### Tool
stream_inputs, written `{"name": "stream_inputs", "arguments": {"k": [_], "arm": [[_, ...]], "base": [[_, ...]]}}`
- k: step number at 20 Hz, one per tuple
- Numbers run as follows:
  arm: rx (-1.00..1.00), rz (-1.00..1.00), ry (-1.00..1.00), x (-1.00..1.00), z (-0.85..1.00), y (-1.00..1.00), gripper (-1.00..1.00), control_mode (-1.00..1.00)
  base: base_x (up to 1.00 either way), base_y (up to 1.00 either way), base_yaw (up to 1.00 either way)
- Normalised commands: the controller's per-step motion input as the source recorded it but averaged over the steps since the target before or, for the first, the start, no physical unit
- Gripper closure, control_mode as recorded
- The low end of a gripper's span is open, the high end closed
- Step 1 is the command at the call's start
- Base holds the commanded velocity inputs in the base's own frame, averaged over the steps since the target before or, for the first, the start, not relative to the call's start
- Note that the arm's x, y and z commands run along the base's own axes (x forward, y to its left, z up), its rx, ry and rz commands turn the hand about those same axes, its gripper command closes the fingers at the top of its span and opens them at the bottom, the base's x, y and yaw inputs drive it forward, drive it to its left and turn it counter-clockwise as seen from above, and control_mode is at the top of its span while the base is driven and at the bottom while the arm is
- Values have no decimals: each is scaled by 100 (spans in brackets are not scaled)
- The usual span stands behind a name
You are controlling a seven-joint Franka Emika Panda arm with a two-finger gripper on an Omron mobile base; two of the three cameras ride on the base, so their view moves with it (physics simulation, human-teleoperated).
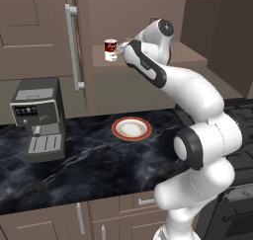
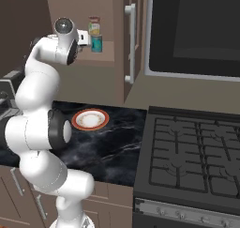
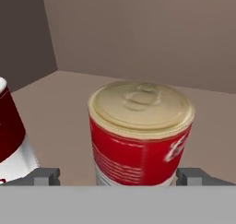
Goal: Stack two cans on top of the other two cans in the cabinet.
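In the hand view a red can with a pale lid and pale lower edge (image 3: 140, 135) stands on the cabinet shelf (image 3: 60, 103). My gripper (image 3: 120, 176) is open, one finger on each side of that can and apart from it. Left of it stands the red-and-white can (image 3: 10, 138), which in the left base view shows a dark centre mark (image 1: 110, 50). The gripper (image 1: 121, 47) reaches into the cabinet recess (image 1: 192, 56) beside that can. In the right base view the pale green can (image 2: 94, 25) sits on top of the teal can (image 2: 97, 43), just right of the gripper (image 2: 86, 37).
The cabinet door with its long silver handle (image 1: 73, 46) stands open to the left. On the dark marble counter (image 1: 89, 160) are a coffee machine (image 1: 39, 118) and an orange-rimmed plate (image 1: 131, 128). A stove (image 2: 197, 161) and a microwave (image 2: 197, 30) lie to the right.
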Motion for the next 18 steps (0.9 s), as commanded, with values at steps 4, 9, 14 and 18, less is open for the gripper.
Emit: {"name": "stream_inputs", "arguments": {"k": [4,9,14,18], "arm": [[0,-1,-13,5,-20,5,-100,-100],[0,-1,-7,6,-15,5,-100,-100],[0,-2,-1,14,-5,0,-100,-100],[0,-3,0,16,0,0,-100,-100]], "base": [[0,0,0],[0,0,0],[0,0,0],[0,0,0]]}}
